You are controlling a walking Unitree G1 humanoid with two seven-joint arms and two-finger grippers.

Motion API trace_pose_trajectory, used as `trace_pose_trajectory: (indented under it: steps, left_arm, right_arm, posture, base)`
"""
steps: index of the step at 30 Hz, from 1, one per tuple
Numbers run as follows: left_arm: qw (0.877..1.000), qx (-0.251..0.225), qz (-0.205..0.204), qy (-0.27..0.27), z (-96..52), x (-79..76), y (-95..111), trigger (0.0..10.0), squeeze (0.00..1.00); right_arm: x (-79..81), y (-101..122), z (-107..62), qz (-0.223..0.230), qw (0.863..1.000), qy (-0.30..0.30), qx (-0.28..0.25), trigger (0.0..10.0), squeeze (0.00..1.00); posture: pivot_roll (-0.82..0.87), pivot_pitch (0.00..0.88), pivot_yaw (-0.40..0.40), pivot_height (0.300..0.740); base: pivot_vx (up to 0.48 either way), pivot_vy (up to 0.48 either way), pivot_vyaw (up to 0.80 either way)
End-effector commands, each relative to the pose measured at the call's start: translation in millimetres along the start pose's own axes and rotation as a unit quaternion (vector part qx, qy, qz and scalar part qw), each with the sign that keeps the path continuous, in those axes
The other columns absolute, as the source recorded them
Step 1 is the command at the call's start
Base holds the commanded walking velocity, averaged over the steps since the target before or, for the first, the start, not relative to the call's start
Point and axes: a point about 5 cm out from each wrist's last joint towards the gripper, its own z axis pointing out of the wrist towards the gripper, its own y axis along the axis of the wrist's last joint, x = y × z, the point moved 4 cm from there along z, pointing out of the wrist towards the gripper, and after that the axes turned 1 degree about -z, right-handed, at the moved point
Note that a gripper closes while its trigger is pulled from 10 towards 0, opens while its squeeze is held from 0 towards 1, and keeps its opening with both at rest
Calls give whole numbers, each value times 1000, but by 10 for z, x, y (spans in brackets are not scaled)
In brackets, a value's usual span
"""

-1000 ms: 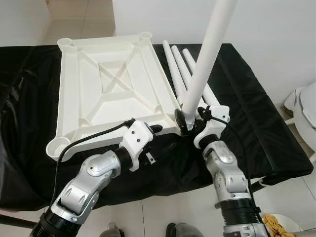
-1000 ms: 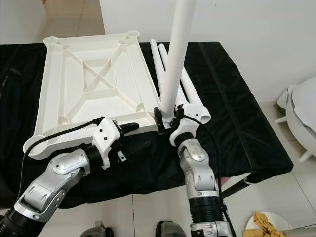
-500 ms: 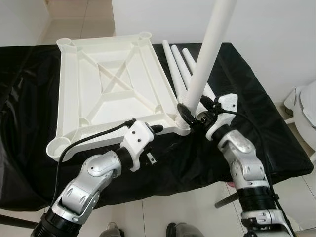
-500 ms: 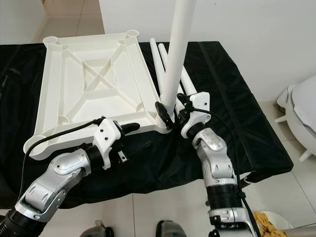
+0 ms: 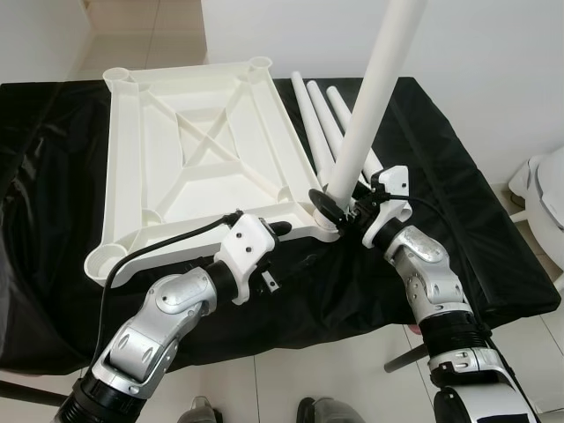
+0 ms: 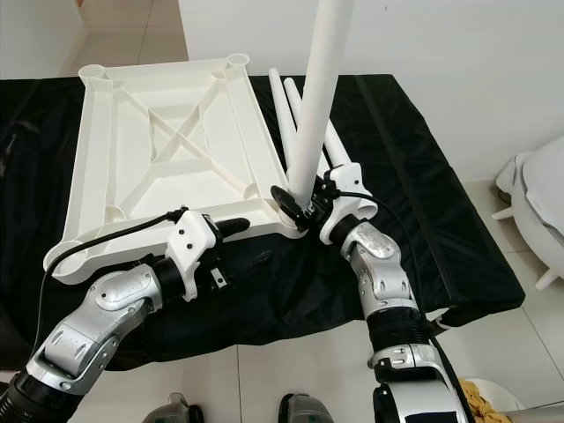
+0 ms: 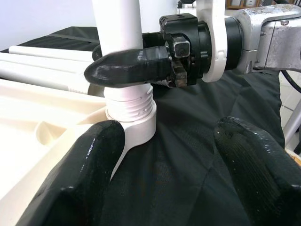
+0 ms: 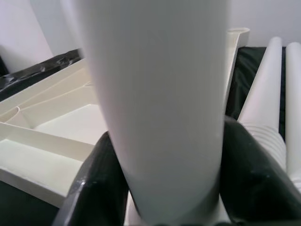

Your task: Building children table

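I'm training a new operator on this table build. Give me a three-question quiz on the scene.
1. True or false: the right gripper is shut on the upright leg.
2. How many loose legs lie on the black cloth?
3. The upright leg's threaded end sits at which corner socket of the tabletop: A near right, B far left, C near left?

Key: 1 true; 2 three; 3 A.

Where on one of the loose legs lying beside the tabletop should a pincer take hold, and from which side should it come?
Grip a loose leg on its smooth shaft, above the ribbed thread end. Come from straight above, fingers across its width: it lies flat on the black cloth, close against the other legs, so the top is the free side. The outermost one, away from the tabletop, probably leaves most room.
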Motion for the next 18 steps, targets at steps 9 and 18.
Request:
trace_pose_trajectory:
  steps: [9,18]
  left_arm:
    - [1000,9,3,-26,-28,-56,-26,10000,0]
    - [999,10,2,-31,-31,-78,-33,10000,0]
  right_arm:
    - [83,-9,-38,-2,1000,17,-10,0,0]
    - [195,-41,-54,32,999,-39,-3,10000,0]
  posture:
    - [-10,69,-13,740]
    - [-17,70,-10,740]
  base:
    - [0,0,0]
    - [0,0,0]
